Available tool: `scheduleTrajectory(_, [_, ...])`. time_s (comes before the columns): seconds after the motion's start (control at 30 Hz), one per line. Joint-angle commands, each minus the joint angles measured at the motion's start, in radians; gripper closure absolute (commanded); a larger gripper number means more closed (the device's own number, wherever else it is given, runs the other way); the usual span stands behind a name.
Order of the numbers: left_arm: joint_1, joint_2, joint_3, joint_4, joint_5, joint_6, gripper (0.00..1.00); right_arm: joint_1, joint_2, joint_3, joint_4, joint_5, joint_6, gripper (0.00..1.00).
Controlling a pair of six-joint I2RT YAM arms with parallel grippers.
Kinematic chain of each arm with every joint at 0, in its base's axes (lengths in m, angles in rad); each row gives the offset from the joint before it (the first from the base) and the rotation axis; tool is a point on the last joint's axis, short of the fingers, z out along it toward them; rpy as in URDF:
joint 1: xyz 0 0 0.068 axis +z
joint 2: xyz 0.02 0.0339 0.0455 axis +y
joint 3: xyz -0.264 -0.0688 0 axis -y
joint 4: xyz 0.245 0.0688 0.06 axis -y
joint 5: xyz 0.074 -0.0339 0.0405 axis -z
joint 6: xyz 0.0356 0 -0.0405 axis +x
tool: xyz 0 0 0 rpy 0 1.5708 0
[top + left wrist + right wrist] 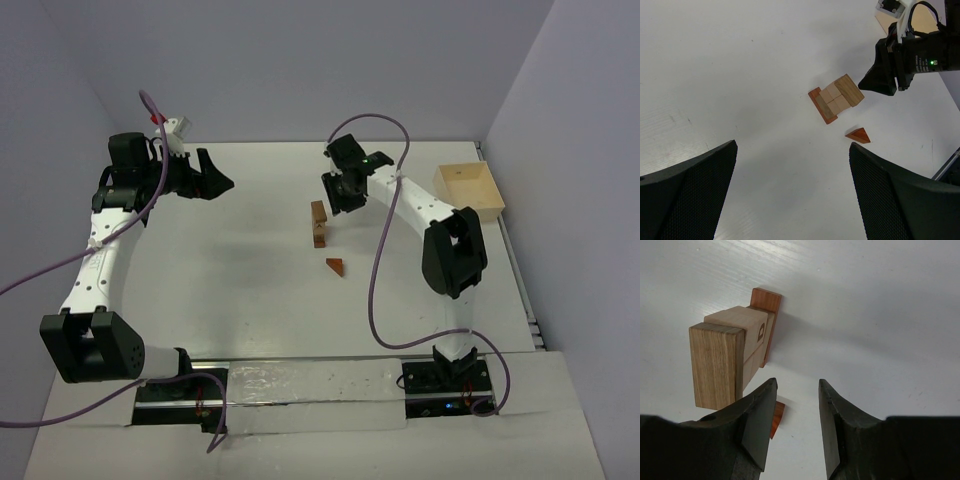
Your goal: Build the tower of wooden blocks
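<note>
1. White tabletop (230, 290) carries the wood block tower (319, 222) mid-table; a loose triangular wedge (335, 266) lies toward the arm bases, apparently clear of it.
2. Right gripper (797, 385), half-parted and empty, hovers just beside the stack, which stands to its left.
3. Left gripper (792, 144) gapes wide, well apart.

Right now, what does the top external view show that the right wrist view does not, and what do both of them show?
Only the top external view: the left gripper, open, far left of the wood block tower; the pale wooden box near the far right corner of the white table; the whole triangular wedge lying apart from the tower. Only the right wrist view: the right gripper close up, jaws apart with nothing between; a small dark mark on a pale block's side. Both: the tower standing on the table.
</note>
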Motion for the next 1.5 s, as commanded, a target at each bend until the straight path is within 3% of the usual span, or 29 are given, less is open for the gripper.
scheduleTrajectory(0.0, [-0.004,-0.026,0.011,0.005,0.001,0.005,0.01,0.025,-0.066,-0.020,0.024,-0.001,-0.015,0.52])
scheduleTrajectory(0.57, [-0.003,-0.027,0.013,0.002,0.006,0.008,0.01,0.051,-0.073,-0.021,0.021,-0.001,-0.025,0.42])
scheduleTrajectory(0.97, [-0.003,-0.031,0.012,0.000,0.010,0.015,0.01,0.048,-0.072,-0.026,0.014,0.004,-0.036,0.42])
scheduleTrajectory(1.2, [-0.004,-0.031,0.012,0.003,0.011,0.015,0.01,0.014,-0.084,-0.021,0.019,0.059,-0.029,0.43])
scheduleTrajectory(1.33, [-0.003,-0.029,0.012,0.006,0.012,0.013,0.01,-0.003,-0.064,0.028,0.015,0.071,-0.020,0.51])
scheduleTrajectory(1.47, [-0.004,-0.031,0.010,0.005,0.009,0.014,0.01,-0.007,-0.035,0.080,0.002,0.066,-0.018,0.53])
